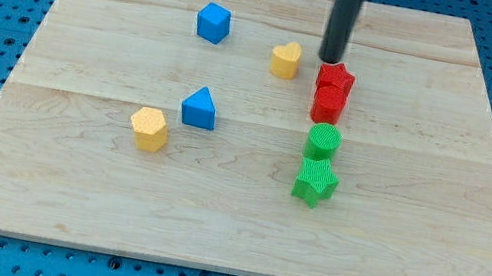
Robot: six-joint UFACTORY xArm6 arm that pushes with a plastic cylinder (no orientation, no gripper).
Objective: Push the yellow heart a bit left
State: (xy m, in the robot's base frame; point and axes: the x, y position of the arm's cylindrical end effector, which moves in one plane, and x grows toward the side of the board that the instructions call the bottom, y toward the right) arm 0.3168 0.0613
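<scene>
The yellow heart (pixel 286 60) sits on the wooden board (pixel 411 238) a little above the view's centre. My tip (pixel 330 59) is just to the right of the heart, with a small gap between them, and just above the upper red block (pixel 336 77). The rod rises from the tip to the view's top edge.
A second red block (pixel 328 103) sits right below the first. A green cylinder (pixel 323 142) and a green star (pixel 315 182) stand below them. A blue cube (pixel 213 23) is at upper left, a blue wedge-like block (pixel 199 109) and a yellow hexagon (pixel 149 128) at centre left.
</scene>
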